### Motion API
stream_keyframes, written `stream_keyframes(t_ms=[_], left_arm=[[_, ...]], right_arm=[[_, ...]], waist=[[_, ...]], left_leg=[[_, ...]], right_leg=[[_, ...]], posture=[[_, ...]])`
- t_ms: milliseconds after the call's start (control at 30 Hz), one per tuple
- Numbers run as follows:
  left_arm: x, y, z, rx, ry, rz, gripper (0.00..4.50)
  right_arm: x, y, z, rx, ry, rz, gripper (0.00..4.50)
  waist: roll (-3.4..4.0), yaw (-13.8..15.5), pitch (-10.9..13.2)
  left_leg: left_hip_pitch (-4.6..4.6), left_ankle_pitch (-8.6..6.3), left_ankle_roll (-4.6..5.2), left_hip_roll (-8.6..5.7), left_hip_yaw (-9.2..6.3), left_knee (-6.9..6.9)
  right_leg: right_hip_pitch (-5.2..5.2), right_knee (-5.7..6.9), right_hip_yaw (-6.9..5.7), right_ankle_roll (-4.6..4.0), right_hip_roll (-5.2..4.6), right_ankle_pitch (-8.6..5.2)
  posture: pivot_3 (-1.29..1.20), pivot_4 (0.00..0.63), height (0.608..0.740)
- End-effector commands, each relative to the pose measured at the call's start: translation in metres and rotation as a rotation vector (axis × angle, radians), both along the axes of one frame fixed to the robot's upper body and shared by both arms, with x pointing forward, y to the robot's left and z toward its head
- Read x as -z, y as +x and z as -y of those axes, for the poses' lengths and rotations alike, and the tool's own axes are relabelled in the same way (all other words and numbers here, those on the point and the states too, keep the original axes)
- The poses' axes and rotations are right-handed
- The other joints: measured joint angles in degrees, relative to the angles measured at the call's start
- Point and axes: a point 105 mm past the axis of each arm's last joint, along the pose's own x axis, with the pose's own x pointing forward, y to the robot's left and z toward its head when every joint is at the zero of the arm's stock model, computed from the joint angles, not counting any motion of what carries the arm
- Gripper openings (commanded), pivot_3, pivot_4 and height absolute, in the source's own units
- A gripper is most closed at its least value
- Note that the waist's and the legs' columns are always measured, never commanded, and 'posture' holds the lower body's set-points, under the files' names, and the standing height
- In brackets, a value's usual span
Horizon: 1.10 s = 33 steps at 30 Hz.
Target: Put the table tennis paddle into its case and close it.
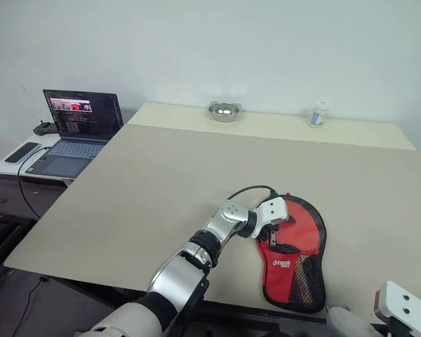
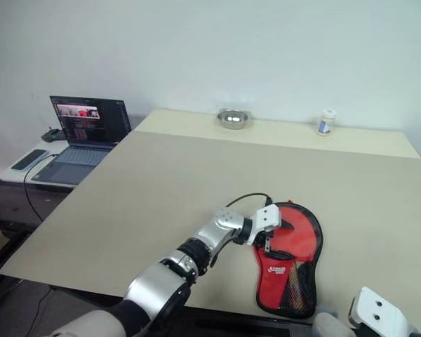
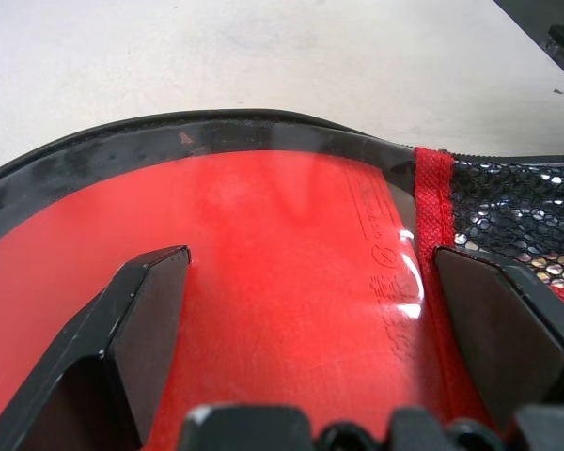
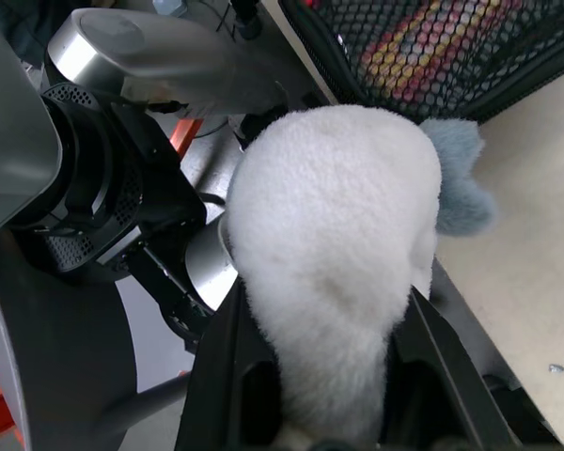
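Right pincer (image 4: 329, 376) at near tabletop edge, pinching white fluffy cloth (image 4: 334, 254). Case (image 1: 295, 253) flat near near-right corner, paddle (image 3: 263, 282) judged inside. Left pincer (image 1: 275, 235) spread wide over case. Step: closing. Next: find zip, pull shut.

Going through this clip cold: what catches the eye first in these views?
The red case lies flat near the table's front edge, with the left tool resting open on its clear red face. Close to the right wrist camera, the right tool is shut on a fluffy white plush thing, just off the table's near edge. A metal bowl and a small jar stand at the far edge.
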Motion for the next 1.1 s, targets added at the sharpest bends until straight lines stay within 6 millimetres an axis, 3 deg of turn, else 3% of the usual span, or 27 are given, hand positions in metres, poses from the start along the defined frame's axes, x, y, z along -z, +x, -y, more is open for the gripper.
stream_keyframes(t_ms=[33, 300, 433, 533, 667, 800, 900, 1100], left_arm=[[0.029, -0.008, -0.008, -0.01, 0.116, -0.035, 4.5], [0.028, -0.01, -0.005, -0.002, 0.103, -0.039, 4.5], [0.025, -0.011, -0.002, 0.001, 0.085, -0.041, 4.5], [0.014, -0.009, 0.003, 0.018, 0.04, -0.024, 4.5], [-0.023, 0.0, -0.003, 0.063, -0.059, 0.045, 4.5], [-0.054, 0.016, -0.026, 0.026, -0.126, 0.1, 4.5], [-0.07, 0.036, -0.059, -0.136, -0.194, 0.119, 4.5], [-0.081, 0.043, -0.101, -0.385, -0.31, 0.074, 4.5]], right_arm=[[-0.005, -0.004, -0.012, -0.053, 0.04, -0.029, 1.68], [-0.021, 0.012, -0.004, -0.02, 0.029, 0.015, 4.47], [-0.035, 0.034, 0.009, 0.021, 0.013, 0.104, 4.47], [-0.049, 0.065, 0.015, 0.07, 0.038, 0.259, 4.47], [-0.057, 0.116, 0.019, 0.165, 0.096, 0.493, 4.47], [-0.054, 0.154, 0.014, 0.221, 0.159, 0.658, 4.47], [-0.042, 0.186, 0.005, 0.27, 0.238, 0.736, 4.47], [-0.021, 0.228, 0.0, 0.315, 0.313, 0.796, 4.47]], waist=[[0.03, 0.0, 0.0], [0.03, 0.0, 0.1], [0.02, 0.0, 0.1], [0.07, -0.2, 0.1], [0.11, -0.4, 0.7], [0.34, -1.0, 1.5], [0.39, -2.0, 1.6], [0.69, -2.1, 1.9]], left_leg=[[0.0, 0.0, 0.0, 0.0, 0.0, 0.0], [-0.02, 0.0, 0.0, 0.0, -0.01, -0.01], [-0.01, 0.0, 0.0, 0.0, -0.01, -0.01], [-0.01, 0.0, 0.01, 0.0, 0.0, -0.01], [-0.11, 0.01, 0.02, 0.01, 0.03, -0.04], [-0.5, 0.03, 0.01, -0.02, 0.26, -0.12], [-1.0, 0.08, -0.04, -0.09, 0.41, -0.02], [-1.03, 0.3, -0.39, -0.18, 0.64, -0.03]], right_leg=[[0.01, -0.02, 0.0, 0.0, 0.0, 0.0], [0.04, -0.13, -0.04, 0.02, -0.01, 0.02], [0.05, -0.13, -0.05, 0.03, -0.01, 0.03], [0.05, -0.14, -0.04, 0.03, -0.01, 0.04], [0.06, -0.12, -0.04, 0.0, -0.01, 0.05], [-0.57, 0.43, 0.23, -0.34, 0.09, 0.1], [-1.33, 1.07, 0.44, -0.41, 0.1, 0.06], [-1.71, 1.44, 0.76, -0.43, 0.04, -0.03]], posture=[[0.0, 0.15, 0.74], [0.0, 0.15, 0.74], [0.0, 0.15, 0.74], [0.0, 0.15, 0.74], [0.0, 0.15, 0.74], [0.0, 0.15, 0.74], [0.0, 0.15, 0.74], [0.0, 0.15, 0.74]])
